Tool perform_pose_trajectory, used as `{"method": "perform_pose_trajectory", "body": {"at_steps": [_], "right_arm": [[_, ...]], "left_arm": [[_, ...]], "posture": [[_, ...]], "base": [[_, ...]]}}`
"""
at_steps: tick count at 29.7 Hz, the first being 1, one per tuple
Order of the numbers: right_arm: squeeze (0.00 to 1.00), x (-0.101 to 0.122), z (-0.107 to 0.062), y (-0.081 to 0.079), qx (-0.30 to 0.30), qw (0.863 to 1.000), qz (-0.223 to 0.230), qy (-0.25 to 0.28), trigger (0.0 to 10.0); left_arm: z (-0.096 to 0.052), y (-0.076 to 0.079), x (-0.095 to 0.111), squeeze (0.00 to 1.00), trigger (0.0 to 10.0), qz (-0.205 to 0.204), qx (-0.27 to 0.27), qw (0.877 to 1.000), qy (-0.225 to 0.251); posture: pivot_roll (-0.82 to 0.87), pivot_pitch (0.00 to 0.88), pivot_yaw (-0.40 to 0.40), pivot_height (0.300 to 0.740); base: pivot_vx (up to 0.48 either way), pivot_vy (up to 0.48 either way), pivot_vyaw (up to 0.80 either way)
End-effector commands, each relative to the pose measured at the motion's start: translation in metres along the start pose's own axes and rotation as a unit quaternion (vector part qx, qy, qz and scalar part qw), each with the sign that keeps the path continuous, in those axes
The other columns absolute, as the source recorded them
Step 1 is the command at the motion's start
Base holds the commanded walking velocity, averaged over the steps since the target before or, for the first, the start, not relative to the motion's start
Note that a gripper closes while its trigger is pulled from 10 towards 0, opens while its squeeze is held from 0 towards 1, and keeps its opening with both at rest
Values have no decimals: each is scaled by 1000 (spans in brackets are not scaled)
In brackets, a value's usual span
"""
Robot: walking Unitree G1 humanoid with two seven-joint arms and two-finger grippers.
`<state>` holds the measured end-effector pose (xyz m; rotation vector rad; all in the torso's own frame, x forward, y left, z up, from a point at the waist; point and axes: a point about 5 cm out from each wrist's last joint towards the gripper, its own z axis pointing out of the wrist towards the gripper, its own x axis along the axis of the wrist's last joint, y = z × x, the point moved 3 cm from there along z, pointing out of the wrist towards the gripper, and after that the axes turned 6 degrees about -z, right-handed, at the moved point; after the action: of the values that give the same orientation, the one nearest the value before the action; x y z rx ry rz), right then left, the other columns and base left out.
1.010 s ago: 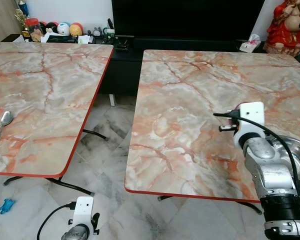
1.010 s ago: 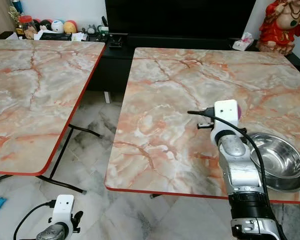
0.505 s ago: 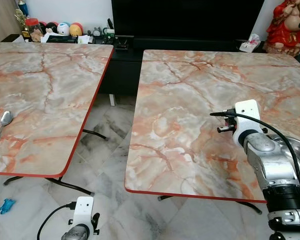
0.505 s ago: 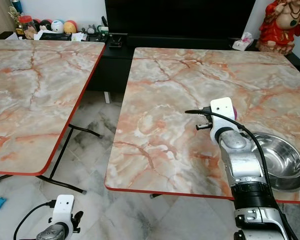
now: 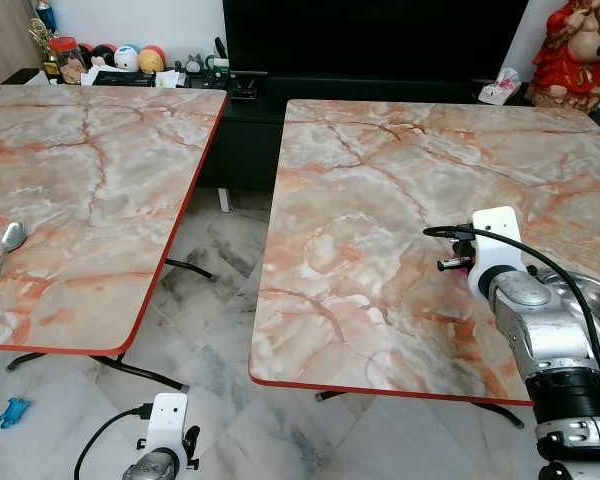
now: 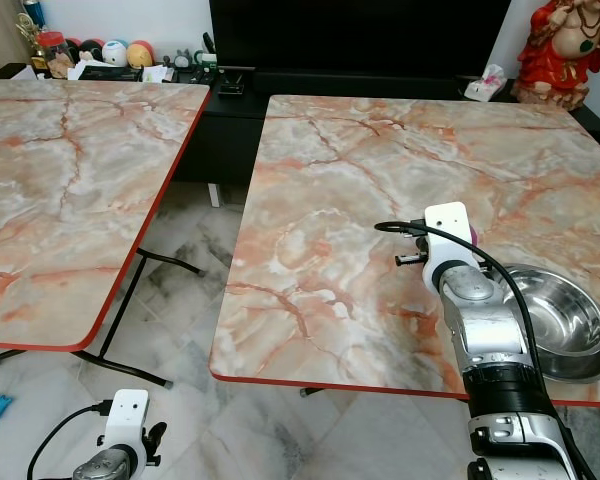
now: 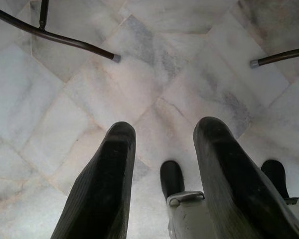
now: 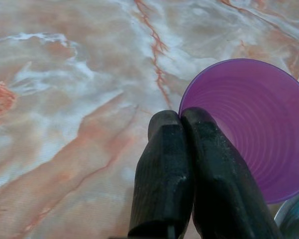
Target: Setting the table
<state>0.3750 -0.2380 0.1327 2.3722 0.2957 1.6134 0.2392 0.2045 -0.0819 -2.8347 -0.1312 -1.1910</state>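
Observation:
A purple plastic cup hangs over the right marble table, its open mouth facing the wrist camera. My right gripper is shut on the cup's rim, with both black fingers pressed together at its edge. In the eye views a sliver of the purple cup peeks out behind the white wrist camera. A steel bowl sits on the table just right of that arm, near the front edge. My left gripper hangs open low over the floor tiles.
A second marble table stands to the left with a spoon near its left edge. A tiled gap separates the two tables. A dark TV cabinet with clutter runs along the back, and a red statue stands at the back right.
The right arm has shifted only slightly over the table, still holding the cup. The left arm hangs as before.

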Motion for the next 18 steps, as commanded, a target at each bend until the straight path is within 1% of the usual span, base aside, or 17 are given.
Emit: {"method": "perform_pose_trajectory", "body": {"at_steps": [1, 14, 15, 18], "right_arm": [[0, 1, 1, 6, -10, 1000, 10, -2, 10000], [0, 2, 2, 6, -12, 1000, 23, 0, 10000], [39, 3, 2, 6, -13, 1000, 24, 0, 10000], [67, 3, 3, 6, -12, 1000, 25, 1, 10000]], "left_arm": [[-1, 0, -6, 0, 10000, 0, -2, 1000, -12], [-1, 0, -5, 0, 10000, 0, -1, 1000, -12], [-1, 0, -5, 0, 10000, 0, -1, 1000, -12], [-1, 0, -5, 0, 10000, 0, 0, 1000, -12]], "posture": [[-24, 23, 0, 740], [-21, 32, 2, 740], [-21, 32, 2, 740], [-20, 34, 2, 740]], "base": [[0, 0, 0], [0, 0, 0], [0, 0, 0], [0, 0, 0]]}}
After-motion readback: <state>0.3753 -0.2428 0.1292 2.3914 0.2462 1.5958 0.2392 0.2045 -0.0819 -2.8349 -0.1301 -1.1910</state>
